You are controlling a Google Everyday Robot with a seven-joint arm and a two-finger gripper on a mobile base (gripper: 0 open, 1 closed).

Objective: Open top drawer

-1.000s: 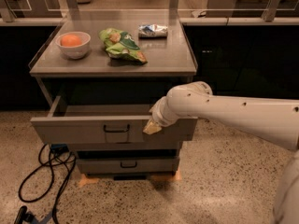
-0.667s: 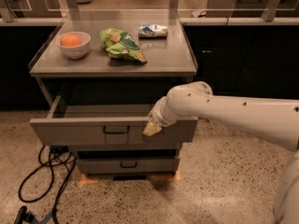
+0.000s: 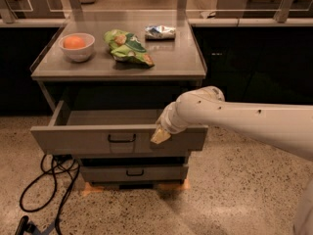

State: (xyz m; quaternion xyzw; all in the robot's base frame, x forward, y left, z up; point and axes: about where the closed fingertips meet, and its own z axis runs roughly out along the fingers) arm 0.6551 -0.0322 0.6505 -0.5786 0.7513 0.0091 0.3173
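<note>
Barely anything is shifting since a second ago: the gripper (image 3: 160,135), whose hold I cannot tell, is sitting at the front rim of the top drawer (image 3: 73,140), right of the handle (image 3: 122,138).

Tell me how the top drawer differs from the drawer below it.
The top drawer is pulled out, its grey inside showing; the lower drawer sits closed. The top drawer's front is taller and wider than the lower drawer's. The gripper is at the top drawer's front, not the lower drawer's. Both are grey with a small black handle at centre.
</note>
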